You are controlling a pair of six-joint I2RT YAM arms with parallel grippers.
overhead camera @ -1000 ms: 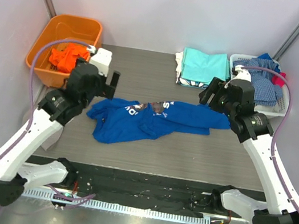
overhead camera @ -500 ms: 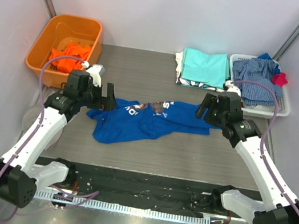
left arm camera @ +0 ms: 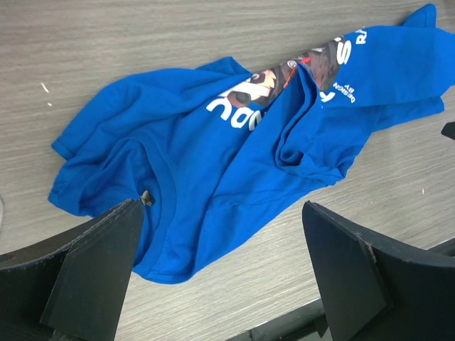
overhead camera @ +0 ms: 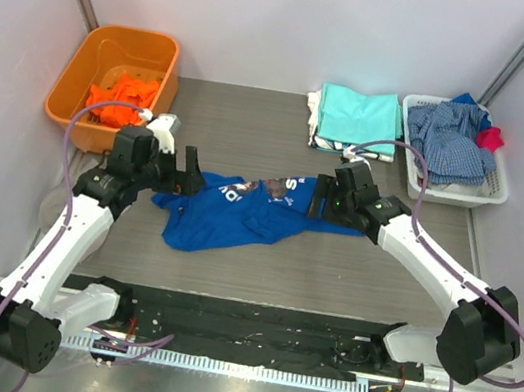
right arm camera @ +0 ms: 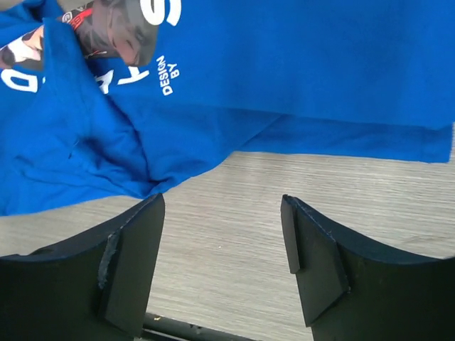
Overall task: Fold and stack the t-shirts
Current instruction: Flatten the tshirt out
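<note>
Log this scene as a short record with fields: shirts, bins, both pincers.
blue t-shirt: crumpled, unfolded, mid-table
folded stack: aqua on top, far side
orange bin: holds orange t-shirt
white basket: holds checked garment
left pincer: open, by shirt's left end
right pincer: open, by shirt's right end

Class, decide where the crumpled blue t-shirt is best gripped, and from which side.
Probably its two outer ends, from above: the blue t-shirt lies bunched in the middle, while its left end and right hem edge lie flat and exposed.
</note>
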